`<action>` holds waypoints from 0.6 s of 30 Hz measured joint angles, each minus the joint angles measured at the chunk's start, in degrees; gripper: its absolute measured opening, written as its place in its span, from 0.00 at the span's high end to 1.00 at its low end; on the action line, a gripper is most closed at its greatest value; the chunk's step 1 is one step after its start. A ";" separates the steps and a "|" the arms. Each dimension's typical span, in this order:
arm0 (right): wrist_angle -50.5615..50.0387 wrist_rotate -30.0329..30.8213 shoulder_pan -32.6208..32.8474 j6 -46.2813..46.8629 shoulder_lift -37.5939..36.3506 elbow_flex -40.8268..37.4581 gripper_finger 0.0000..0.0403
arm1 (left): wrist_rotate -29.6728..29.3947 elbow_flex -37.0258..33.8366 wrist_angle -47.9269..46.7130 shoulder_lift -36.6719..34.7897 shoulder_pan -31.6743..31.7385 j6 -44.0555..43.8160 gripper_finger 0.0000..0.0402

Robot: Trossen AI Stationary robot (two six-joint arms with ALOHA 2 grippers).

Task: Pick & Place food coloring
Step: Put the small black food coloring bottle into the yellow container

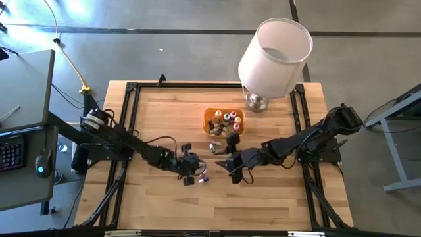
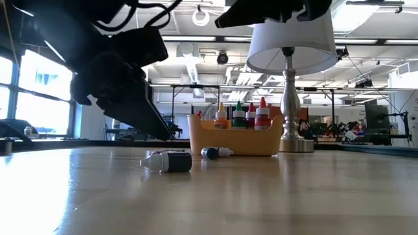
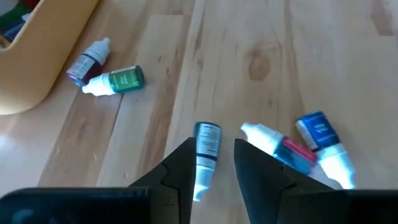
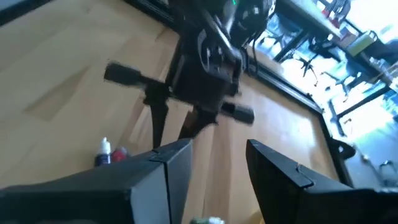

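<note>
Several tiny food coloring bottles stand upright in the orange tray (image 1: 208,124) (image 2: 241,141). Others lie on their sides on the wood. A dark red one (image 3: 87,62) and a green one (image 3: 121,81) lie by the tray. A red-and-blue one (image 3: 286,149) and a blue one (image 3: 318,134) lie near my left gripper (image 1: 191,172) (image 3: 214,163). That gripper is open and low, with its fingers on either side of a dark-labelled bottle (image 3: 207,140). My right gripper (image 1: 233,171) (image 4: 217,168) is open and empty. It hangs higher, right of the left gripper and facing it.
A lamp with a white shade (image 1: 275,49) (image 2: 290,39) stands on the far side of the table, just behind the tray. A black frame (image 1: 131,105) runs around the tabletop. Bare wood lies toward the near edge (image 1: 217,210).
</note>
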 joint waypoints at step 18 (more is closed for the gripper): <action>-0.44 6.03 -0.44 -6.84 -5.06 0.00 0.63 | 7.02 0.16 2.65 6.61 5.61 -1.05 0.74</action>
